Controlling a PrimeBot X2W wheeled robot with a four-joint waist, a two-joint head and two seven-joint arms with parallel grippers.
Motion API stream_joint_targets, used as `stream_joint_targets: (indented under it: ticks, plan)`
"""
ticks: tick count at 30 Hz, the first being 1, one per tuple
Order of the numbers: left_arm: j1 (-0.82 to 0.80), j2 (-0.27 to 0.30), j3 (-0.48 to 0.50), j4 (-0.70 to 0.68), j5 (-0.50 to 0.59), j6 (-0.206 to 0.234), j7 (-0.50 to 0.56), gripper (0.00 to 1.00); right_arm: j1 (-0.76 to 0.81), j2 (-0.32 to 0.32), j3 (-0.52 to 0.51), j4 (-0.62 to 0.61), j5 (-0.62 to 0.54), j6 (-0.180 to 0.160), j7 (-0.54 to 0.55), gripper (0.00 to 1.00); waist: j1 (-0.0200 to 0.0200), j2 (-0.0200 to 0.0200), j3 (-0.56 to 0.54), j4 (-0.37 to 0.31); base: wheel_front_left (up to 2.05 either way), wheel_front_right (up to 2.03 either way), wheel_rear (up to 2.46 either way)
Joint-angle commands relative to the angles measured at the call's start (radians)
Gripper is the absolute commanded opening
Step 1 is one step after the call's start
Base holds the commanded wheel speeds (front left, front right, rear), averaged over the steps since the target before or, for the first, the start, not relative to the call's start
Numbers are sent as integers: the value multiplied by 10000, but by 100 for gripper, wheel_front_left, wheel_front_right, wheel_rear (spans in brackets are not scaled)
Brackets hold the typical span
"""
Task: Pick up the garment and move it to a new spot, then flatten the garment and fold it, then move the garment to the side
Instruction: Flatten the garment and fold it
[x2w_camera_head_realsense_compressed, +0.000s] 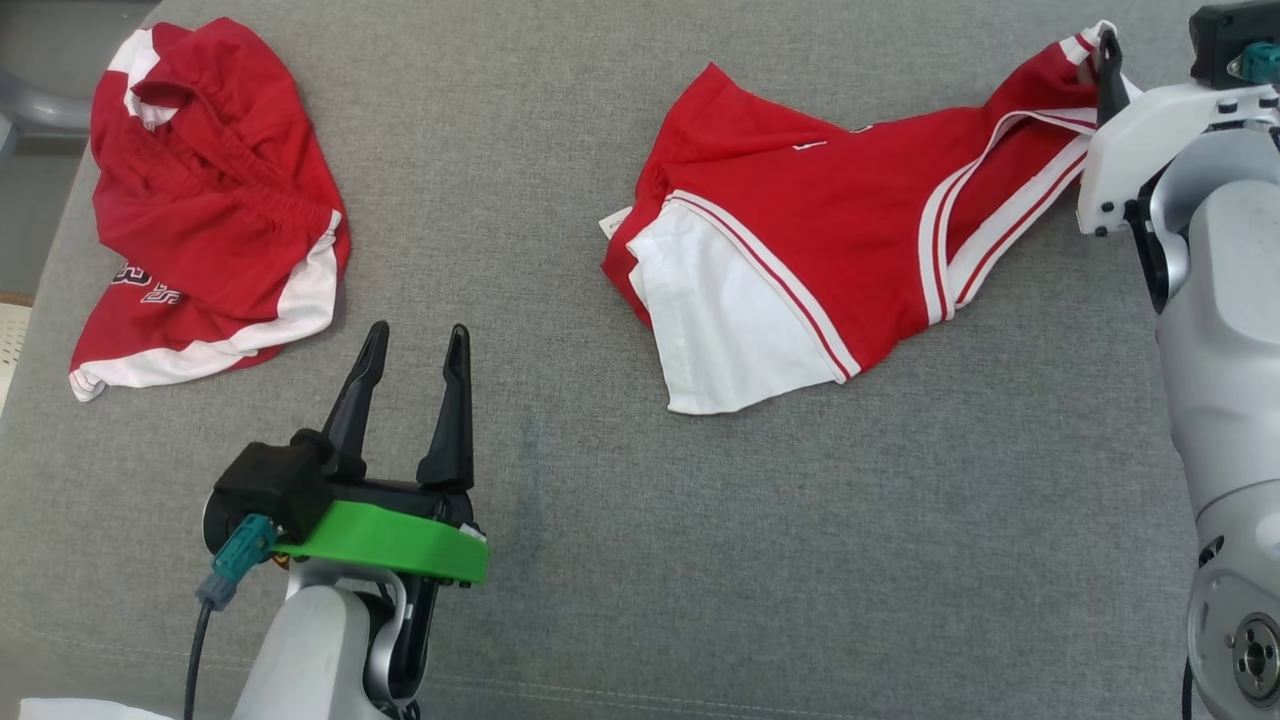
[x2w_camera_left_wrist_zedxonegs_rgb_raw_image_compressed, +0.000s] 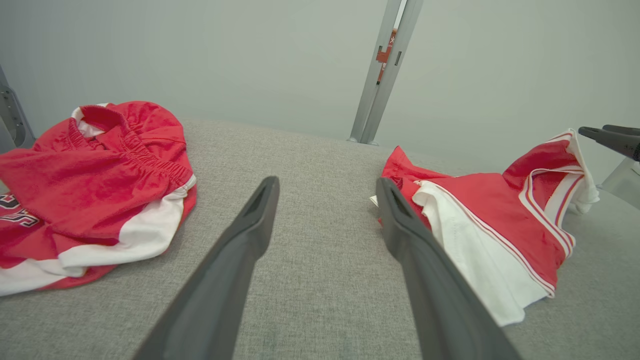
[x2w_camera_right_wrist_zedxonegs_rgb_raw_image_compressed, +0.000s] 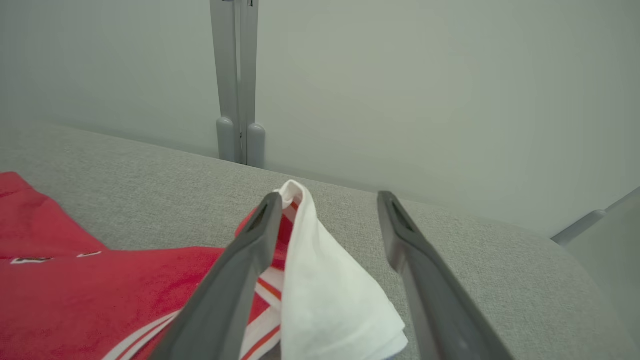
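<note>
Head view: The left hand (x2w_camera_head_realsense_compressed: 418, 333) sits low at the left over the grey fabric surface (x2w_camera_head_realsense_compressed: 800, 550). Its fingers point up the view and are spread apart with nothing between them. It is clear of both pieces of cloth. The red-and-white garment (x2w_camera_head_realsense_compressed: 830, 230) lies crumpled right of centre, with one striped end drawn out toward the upper right. The right hand (x2w_camera_head_realsense_compressed: 1108, 55) is at that end, one dark finger touching the raised tip; the pale right forearm (x2w_camera_head_realsense_compressed: 1220, 330) runs down the right edge. A pair of red shorts (x2w_camera_head_realsense_compressed: 210, 200) with white trim lies bunched at the upper left, well apart from the garment.

Left wrist view: The left hand (x2w_camera_left_wrist_zedxonegs_rgb_raw_image_compressed: 327, 184) is released, fingers wide, aimed along the bare surface between the red shorts (x2w_camera_left_wrist_zedxonegs_rgb_raw_image_compressed: 95, 170) and the red-and-white garment (x2w_camera_left_wrist_zedxonegs_rgb_raw_image_compressed: 490, 210). The garment's far end stands lifted beside the right hand (x2w_camera_left_wrist_zedxonegs_rgb_raw_image_compressed: 607, 137). A metal post (x2w_camera_left_wrist_zedxonegs_rgb_raw_image_compressed: 380, 75) rises behind.

Right wrist view: The right hand (x2w_camera_right_wrist_zedxonegs_rgb_raw_image_compressed: 330, 197) is released, fingers wide apart. The garment's white corner (x2w_camera_right_wrist_zedxonegs_rgb_raw_image_compressed: 320, 280) stands between them, leaning on one finger and clear of the other.
</note>
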Motion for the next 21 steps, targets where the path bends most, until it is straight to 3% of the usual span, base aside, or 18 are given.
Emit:
stream_joint_targets:
  ticks: [1,5,8,15,21]
  plan:
    - [-100,24,0,-29,101,-29,-6,100,133,-133,39,161,-112,-9,83,100,-1,0,-108,-45,0,0,0]
    - [130,24,30,63,133,-30,-6,100,596,-215,143,622,-188,-9,392,100,-1,0,-448,-235,0,0,0]
    - [289,26,101,137,171,-31,-6,100,941,75,431,883,76,-8,320,100,-1,0,-746,-399,0,0,0]
    - [646,24,277,116,112,-27,-6,100,1918,1040,2213,1297,1289,-9,-79,100,-1,0,-1150,-844,0,0,0]
    - [645,26,164,154,201,-29,-6,100,2450,1232,4146,1156,3111,-9,10,100,-1,0,-1065,-797,0,0,0]
